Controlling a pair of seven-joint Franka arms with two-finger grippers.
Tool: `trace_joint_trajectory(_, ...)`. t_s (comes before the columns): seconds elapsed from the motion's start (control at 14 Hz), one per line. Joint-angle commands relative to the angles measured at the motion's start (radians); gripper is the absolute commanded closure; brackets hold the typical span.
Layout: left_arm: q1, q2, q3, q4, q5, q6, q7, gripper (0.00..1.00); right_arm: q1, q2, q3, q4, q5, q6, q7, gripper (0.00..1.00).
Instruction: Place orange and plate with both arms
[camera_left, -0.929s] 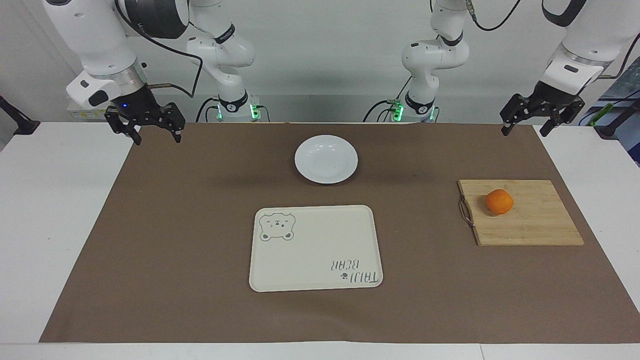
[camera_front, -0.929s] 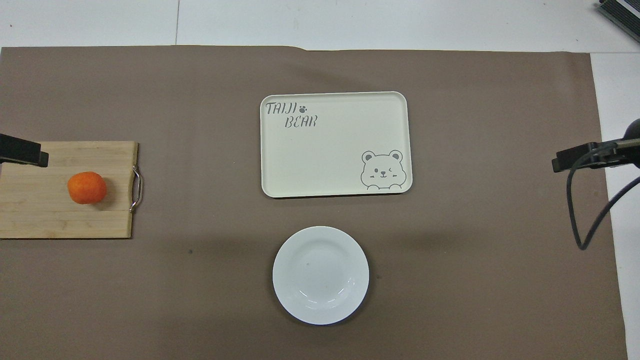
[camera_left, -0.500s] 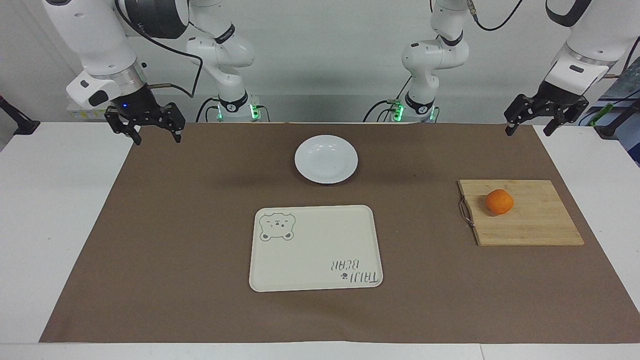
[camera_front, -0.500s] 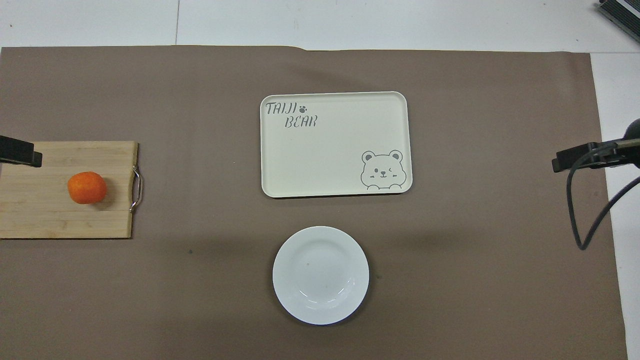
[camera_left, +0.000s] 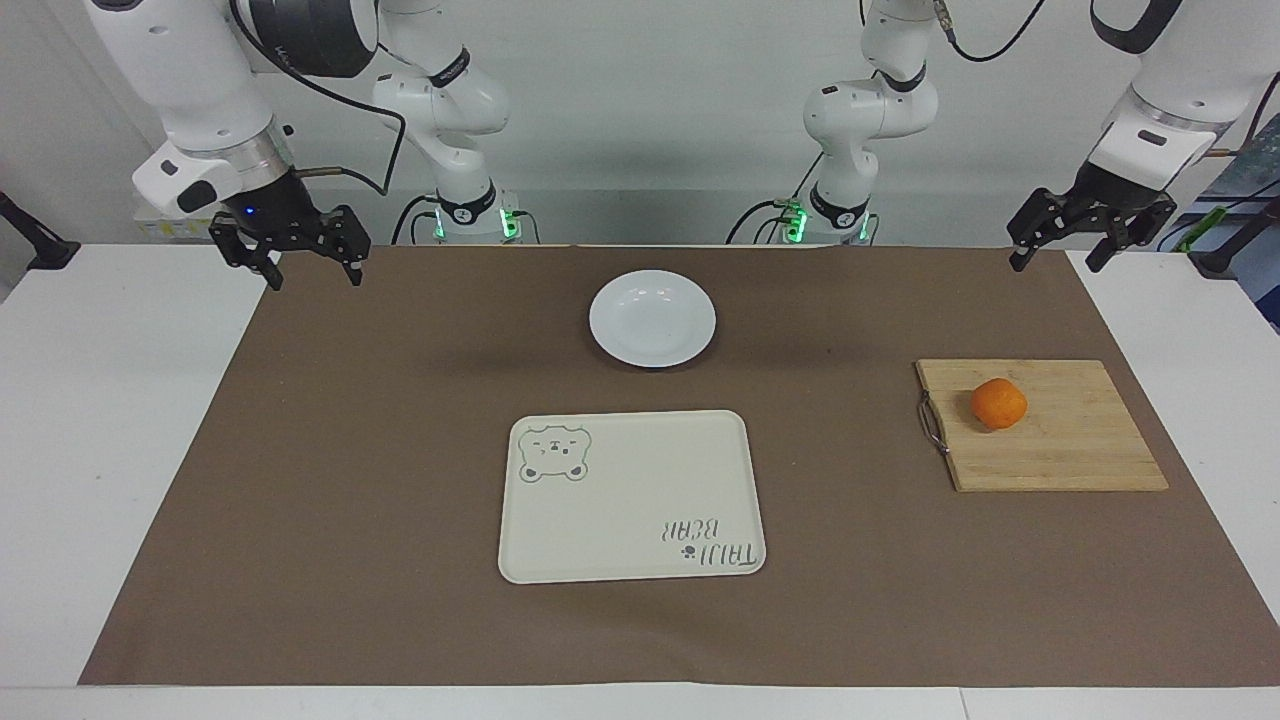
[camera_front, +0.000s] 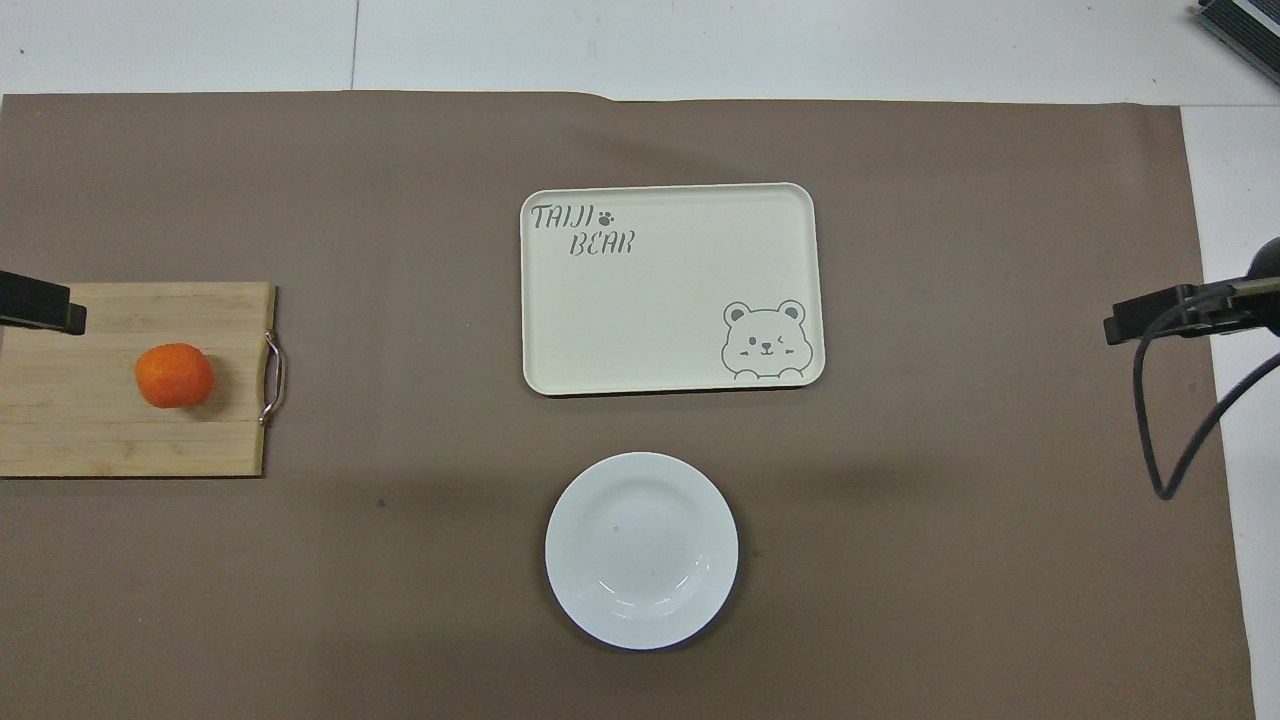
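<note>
Overhead view showed the tray (camera_front: 670, 290) lettered "TAIJI BEAR" — left hand (camera_left: 1059, 257) and right hand (camera_left: 311, 275) both gaped wide, holding nothing.

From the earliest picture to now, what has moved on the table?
Nothing on the table moved: the left gripper barely shifted, open and empty. The right gripper, orange, plate and tray stayed put.
</note>
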Motion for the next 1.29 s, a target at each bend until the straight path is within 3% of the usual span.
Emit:
trace_joint_trajectory(0.0, 0.004, -0.003, -0.006, 0.000, 0.015, -0.011, -0.007, 0.00, 0.001, 0.004, 0.002, 0.010, -0.008, -0.012, 0.021, 0.00)
trace_joint_trajectory(1.21, 0.002, -0.003, -0.006, -0.003, 0.007, 0.006, 0.004, 0.00, 0.001, 0.004, 0.002, 0.010, -0.008, -0.012, 0.021, 0.00)
